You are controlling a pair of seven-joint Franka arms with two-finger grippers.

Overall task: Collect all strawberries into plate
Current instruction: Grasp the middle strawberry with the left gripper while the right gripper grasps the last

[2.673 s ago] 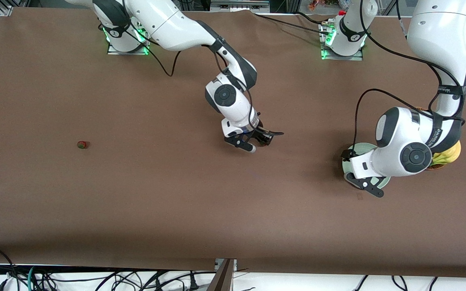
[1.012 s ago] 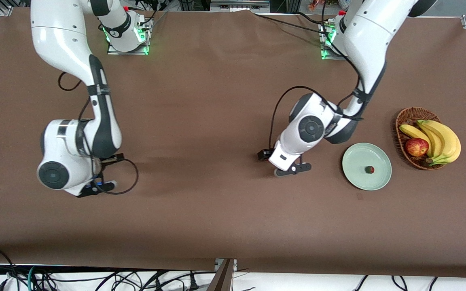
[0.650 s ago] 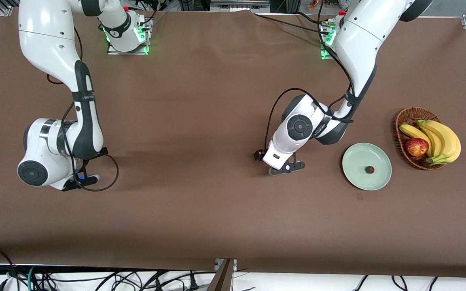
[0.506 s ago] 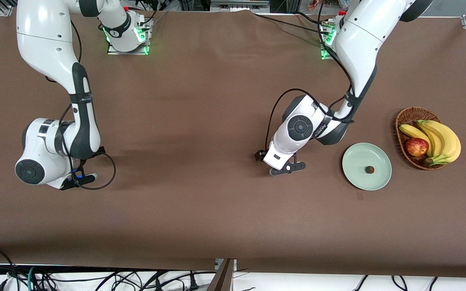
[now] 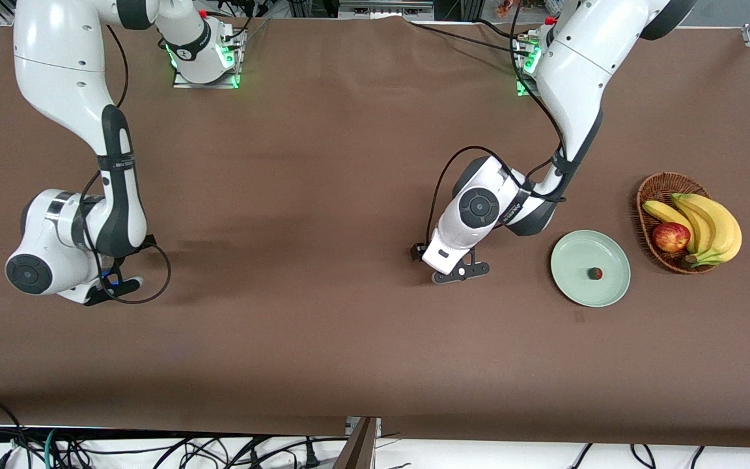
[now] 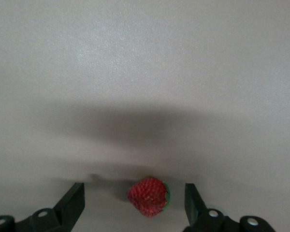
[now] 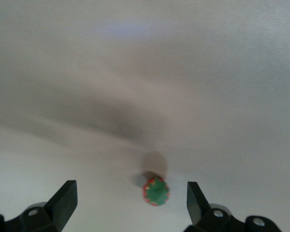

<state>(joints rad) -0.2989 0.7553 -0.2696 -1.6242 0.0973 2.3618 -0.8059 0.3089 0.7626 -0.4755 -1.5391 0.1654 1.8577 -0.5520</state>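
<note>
Change since a moment ago: the right arm has swung its wrist farther toward its own end of the brown tabletop; the left arm has moved its wrist from over the plate to the middle of the tabletop, and lower; plate, basket and fruit lie as they did.
Left claw: low over the middle of the tabletop, well apart from the plate, toward the right arm's end from it; fingers spread wide; the left wrist view shows a small red strawberry with a green leafy cap lying on its side between the fingers, untouched by either; the front view hides this berry under the claw.
Right claw: low over the right arm's end of the tabletop; fingers wide apart; between them a second small strawberry, green cap toward the camera, red rim showing round it, free of both fingers.
Round shallow mint-green plate: toward the left arm's end, just beside the basket; one tiny red strawberry with a green cap rests in it near the middle.
Brown woven wicker basket: holds yellow bananas and a red apple.
</note>
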